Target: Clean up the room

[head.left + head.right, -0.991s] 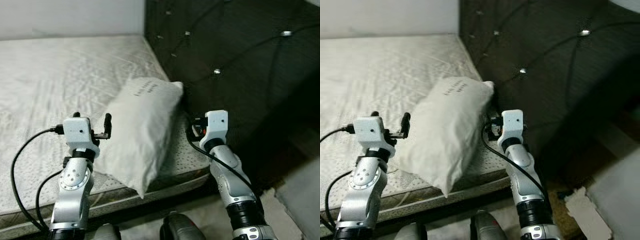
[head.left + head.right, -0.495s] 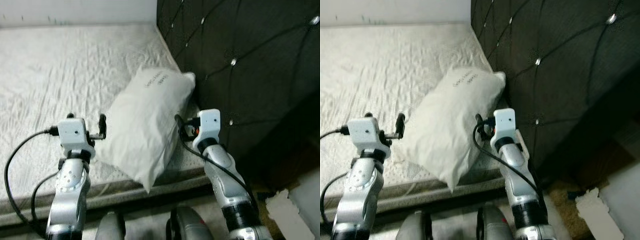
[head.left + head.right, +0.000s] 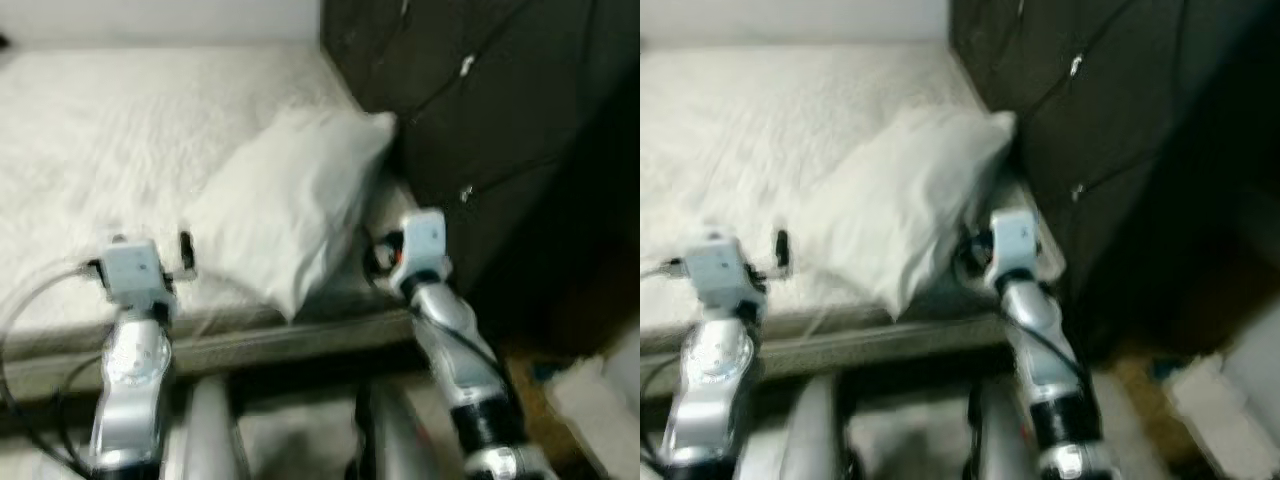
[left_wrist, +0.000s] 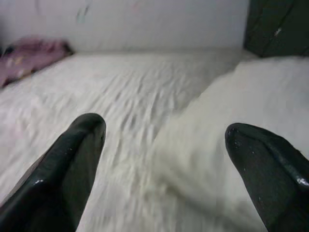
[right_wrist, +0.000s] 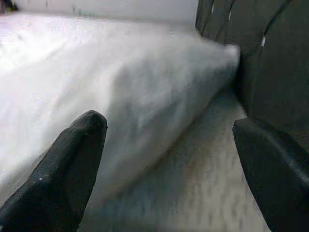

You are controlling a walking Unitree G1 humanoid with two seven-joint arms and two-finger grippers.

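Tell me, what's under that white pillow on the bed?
The pillow lies on the white mattress, one end against the dark tufted headboard. Only mattress shows around it; anything beneath is covered.

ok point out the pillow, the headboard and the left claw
pillow [image 3: 290,205], left eye view, middle of its top face
headboard [image 3: 480,110], left eye view, dark tufted panel
left claw [image 4: 166,159], left wrist view, midway between its two black fingertips
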